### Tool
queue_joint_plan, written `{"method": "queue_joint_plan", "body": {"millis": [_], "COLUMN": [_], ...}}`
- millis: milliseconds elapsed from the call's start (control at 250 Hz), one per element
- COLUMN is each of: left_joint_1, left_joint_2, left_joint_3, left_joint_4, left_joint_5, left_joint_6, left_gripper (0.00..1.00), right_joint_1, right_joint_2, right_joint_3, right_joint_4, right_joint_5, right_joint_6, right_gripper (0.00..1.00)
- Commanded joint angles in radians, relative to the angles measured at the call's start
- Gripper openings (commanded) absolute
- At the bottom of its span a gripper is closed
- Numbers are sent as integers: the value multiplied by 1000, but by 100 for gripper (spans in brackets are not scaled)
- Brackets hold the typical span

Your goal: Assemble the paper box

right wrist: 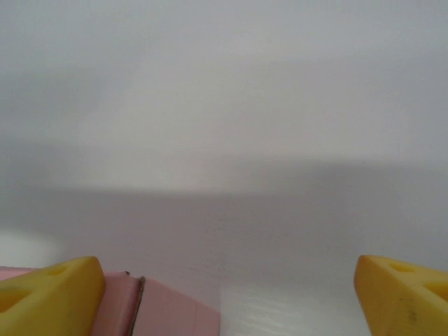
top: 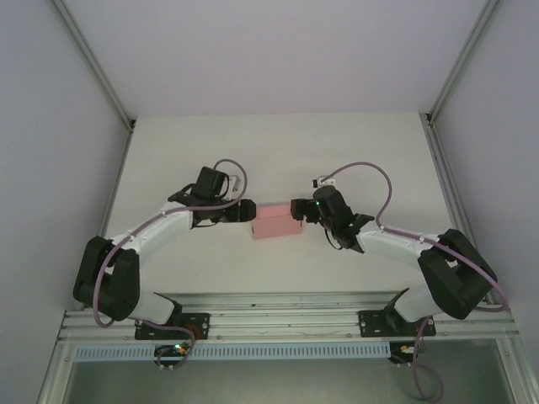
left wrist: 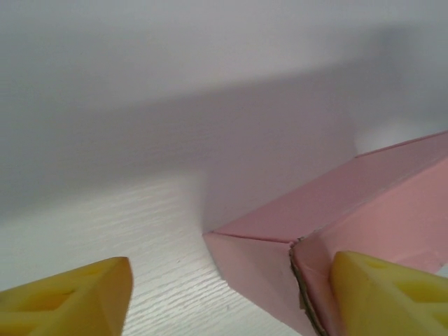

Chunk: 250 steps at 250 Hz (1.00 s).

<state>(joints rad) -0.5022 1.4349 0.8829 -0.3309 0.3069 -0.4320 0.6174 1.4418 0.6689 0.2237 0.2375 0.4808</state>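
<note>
The paper box (top: 278, 221) is a small pale pink folded box on the white table, midway between my two arms. My left gripper (top: 249, 211) is at the box's left end and my right gripper (top: 296, 209) at its right end. In the left wrist view the jaws stand wide apart, so the left gripper (left wrist: 231, 297) is open. A corner of the box (left wrist: 280, 259) lies between them, against the right finger (left wrist: 392, 294). The left finger (left wrist: 70, 301) is well clear of it. My right gripper (right wrist: 227, 301) is open too, with a box edge (right wrist: 168, 311) beside its left finger (right wrist: 49, 297).
The white table (top: 337, 151) runs back to a pale rear wall, with side walls and metal frame posts (top: 434, 118) on both flanks. The arm bases are bolted to a rail (top: 286, 324) along the near edge.
</note>
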Motion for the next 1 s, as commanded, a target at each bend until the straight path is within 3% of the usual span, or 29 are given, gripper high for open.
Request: {"method": "queue_joint_plan", "body": {"millis": [0,148,292,375,451,575,631,715,994], "left_joint_1": [-8,-9,-12,-18,-23,-27,-29,-32,-55], "left_joint_2": [34,2,-23,-26,-29,-37,-41,-47,-54], "left_joint_3": [-102,-157,-225,-261,-285,-304,-302,-293,-236], "left_joint_4": [-11,37,101,136,163,198,193,188,153], "left_joint_5": [27,39,66,72,81,87,82,75,86], "left_joint_6": [-11,-20,2,15,23,21,23,25,41], "left_gripper": [69,64,56,49,37,36,22,11,13], "right_joint_1": [-1,-1,0,0,0,0,-1,0,1], "right_joint_2": [35,38,36,22,10,2,4,4,-35], "right_joint_3": [-120,-200,-202,-220,-241,-254,-249,-237,-195], "right_joint_4": [24,149,110,129,160,186,181,171,128], "right_joint_5": [-77,-122,-110,-110,-109,-111,-106,-107,-149], "right_joint_6": [-83,-91,-104,-111,-113,-113,-111,-110,-109], "right_gripper": [86,82,81,81,82,82,82,82,83]}}
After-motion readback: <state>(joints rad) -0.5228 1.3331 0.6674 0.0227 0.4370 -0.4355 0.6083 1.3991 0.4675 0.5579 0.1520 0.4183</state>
